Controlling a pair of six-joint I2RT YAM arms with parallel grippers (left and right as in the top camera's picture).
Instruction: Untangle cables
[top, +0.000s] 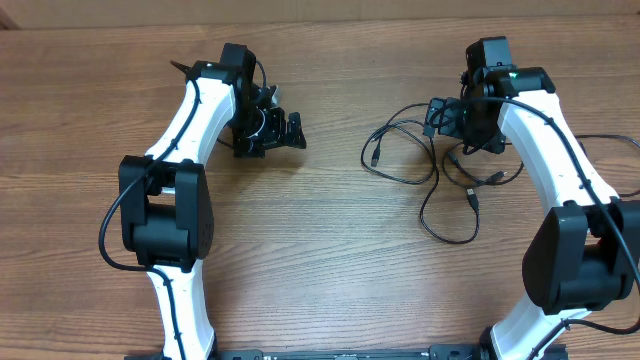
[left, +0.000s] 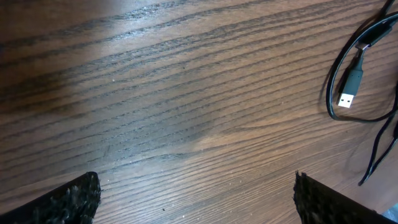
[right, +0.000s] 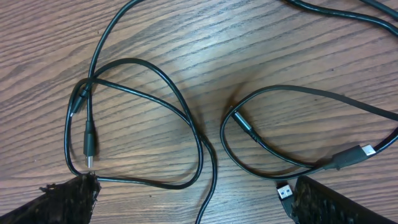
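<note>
Table (top: 320, 260) was mid-brown wood with dark, streaky grain running lengthwise. Cables (right: 200, 152) were plain black, slightly glossy. One USB plug (left: 351, 79) had a dark grey body and a silver metal tip. Left arm (top: 195, 115) and right arm (top: 555, 150) were white shells with black joints and black wiring. A small green light (top: 513, 72) glowed on the right arm's wrist.
</note>
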